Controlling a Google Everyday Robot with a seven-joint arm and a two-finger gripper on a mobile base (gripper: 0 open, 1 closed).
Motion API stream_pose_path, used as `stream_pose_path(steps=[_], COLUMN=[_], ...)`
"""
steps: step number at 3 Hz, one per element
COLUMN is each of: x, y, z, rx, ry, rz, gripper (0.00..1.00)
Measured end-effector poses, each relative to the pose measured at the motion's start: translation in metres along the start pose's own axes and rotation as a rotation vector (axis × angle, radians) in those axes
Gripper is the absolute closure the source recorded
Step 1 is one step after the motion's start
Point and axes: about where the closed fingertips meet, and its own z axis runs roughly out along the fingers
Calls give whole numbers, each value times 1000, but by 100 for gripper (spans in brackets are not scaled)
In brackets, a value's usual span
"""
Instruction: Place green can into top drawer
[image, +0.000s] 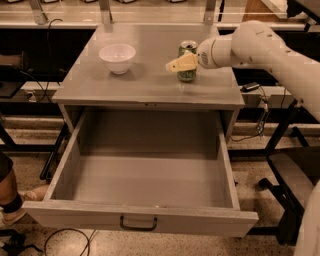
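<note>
The green can (188, 75) stands upright on the grey cabinet top (145, 85), at its right front. My gripper (177, 64) reaches in from the right on the white arm (260, 45) and sits against the can at mid-height, its pale tip crossing the can's front. The top drawer (150, 175) is pulled fully open below the cabinet top. It is empty inside, and its dark handle (138, 223) is at the centre of the front panel.
A white bowl (118, 57) stands on the cabinet top, left of the can. A person's leg and shoe (12, 200) are at the lower left. A black table frame (285, 170) and cables stand to the right.
</note>
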Motion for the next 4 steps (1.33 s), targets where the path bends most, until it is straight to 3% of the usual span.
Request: stream_pose_path(steps=[1, 2, 3, 4], x=[-2, -6, -11, -11], y=[-2, 3, 12, 19], z=[11, -2, -36, -127], rx=[11, 4, -27, -25], ry=[-25, -59, -105, -99], rz=[30, 42, 9, -115], gripper=[26, 57, 80, 100])
